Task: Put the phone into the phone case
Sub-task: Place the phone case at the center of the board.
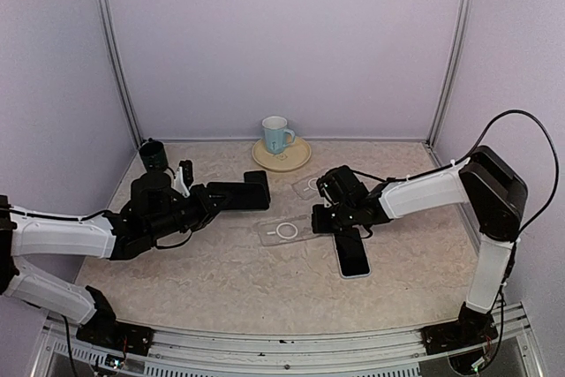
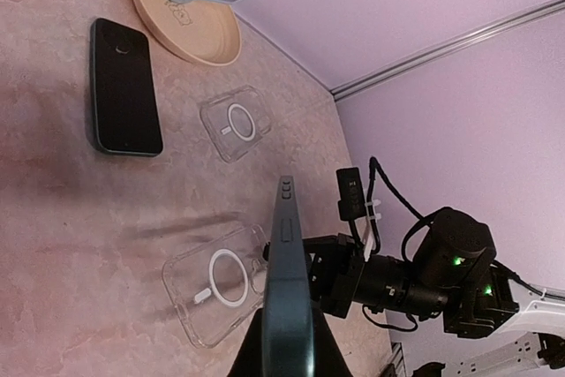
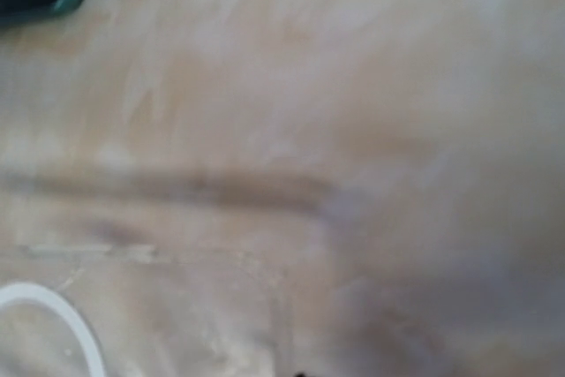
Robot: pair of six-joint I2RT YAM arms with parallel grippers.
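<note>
My left gripper (image 1: 210,200) is pinching the dark slab phone (image 1: 240,195) on edge, left of the beige marbled table's (image 1: 221,293) middle. Its long axis is running left-to-right, free end aiming right. To its right, the clear plastic case (image 1: 284,231) is lying flat, with open tabletop toward the near edge. My right gripper (image 1: 320,218), fingers pressed together, is sitting at the case's right end.

The 2 alike, left arm (image 1: 62,234) and right arm (image 1: 424,193), are showing white shells and black joints; a black cable (image 1: 516,112) is trailing off the right one.

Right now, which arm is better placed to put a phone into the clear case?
Left. The left fingers are shut on the dark slab phone, held edge-on close to the clear plastic case with the white ring. The right fingers are shut and look empty at that case's edge.
</note>
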